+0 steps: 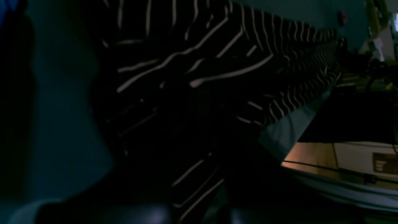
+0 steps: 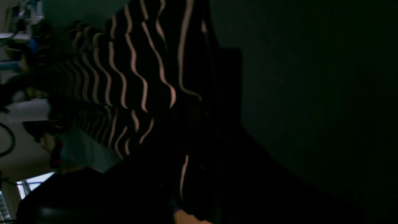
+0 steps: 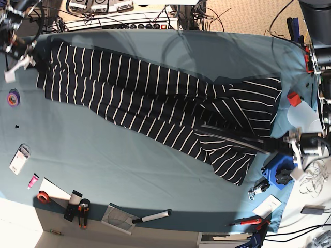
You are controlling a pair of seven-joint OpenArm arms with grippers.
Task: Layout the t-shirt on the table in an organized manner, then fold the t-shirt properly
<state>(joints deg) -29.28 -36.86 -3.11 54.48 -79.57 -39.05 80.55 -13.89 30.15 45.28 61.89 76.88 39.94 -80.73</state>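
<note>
At the base view's right edge, the left gripper (image 3: 262, 141) is clamping shut on the t-shirt (image 3: 155, 98). Its wrist view is showing stripes fanning out from a pinch point low in the frame, which suggests cloth is being held tight between the jaws. It is gripping near the sleeve end, where the fabric is bunching and the stripes are turning diagonal.

Across the table (image 3: 103, 160), at the far-left corner, the right gripper (image 3: 34, 58) is also standing closed at the shirt's other end. Its wrist view is too dark to show the jaws themselves, but striped cloth is running straight down toward them, so it is probably holding the hem.

Between the two grippers the shirt is lying stretched in a long diagonal band, narrowing through the middle and still rumpled at the sleeve end. No edge is hanging over the table's far side, as the base view is showing.

Judging from this, the laying-out step is still underway, and no fold is being made yet. The next move is calling for the shirt to be squared up and spread to its full width, with the twisted sleeves opened flat and kept clear of the purple tape roll (image 3: 13, 97) and the blue fixture (image 3: 278, 171).
</note>
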